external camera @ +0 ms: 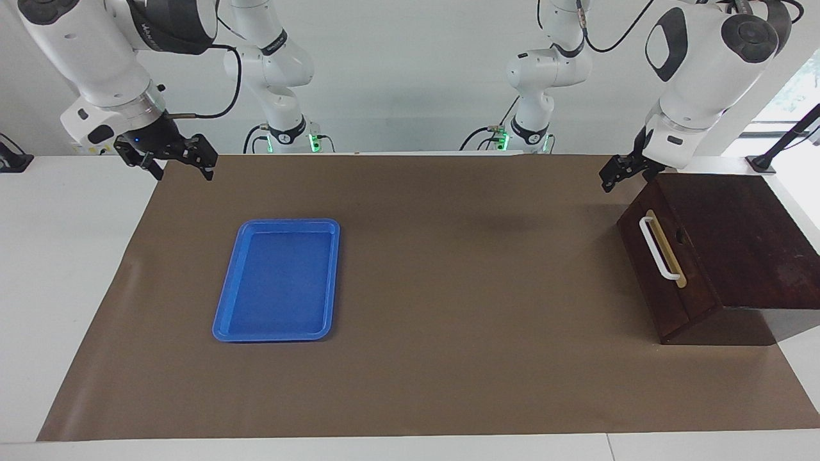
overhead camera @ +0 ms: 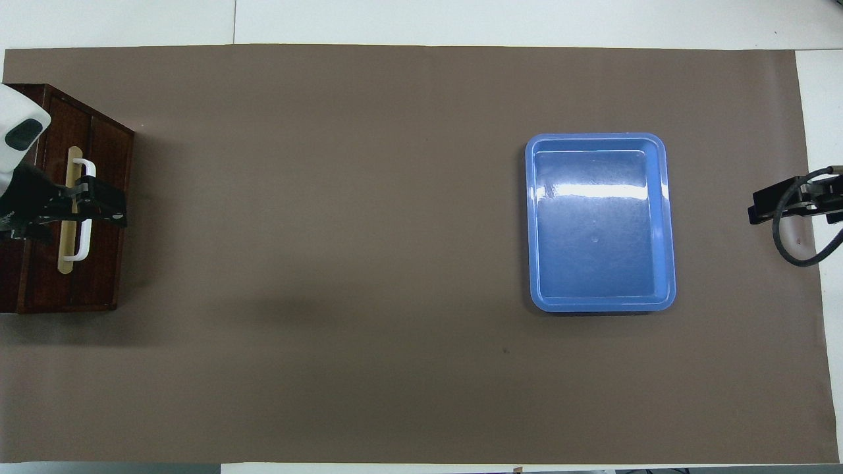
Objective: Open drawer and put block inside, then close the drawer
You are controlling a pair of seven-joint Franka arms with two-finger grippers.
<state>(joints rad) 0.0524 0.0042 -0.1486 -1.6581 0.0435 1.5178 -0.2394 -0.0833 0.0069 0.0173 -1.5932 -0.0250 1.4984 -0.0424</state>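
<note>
The drawer (external camera: 669, 282) of the dark brown wooden box is shut, its front flush with the box. Its white bar handle (external camera: 658, 250) sits on a tan strip. The drawer also shows in the overhead view (overhead camera: 102, 276). My left gripper (external camera: 616, 173) hangs in the air above the drawer front, clear of the handle. In the overhead view the left gripper (overhead camera: 102, 205) covers the handle's middle. My right gripper (external camera: 180, 160) is open and empty, waiting above the mat's edge at the right arm's end (overhead camera: 764, 209). The yellow block is not in view.
A blue plastic tray (external camera: 227, 307) lies empty on the brown mat toward the right arm's end, also seen in the overhead view (overhead camera: 666, 224). The wooden box (external camera: 737, 237) stands at the left arm's end of the table.
</note>
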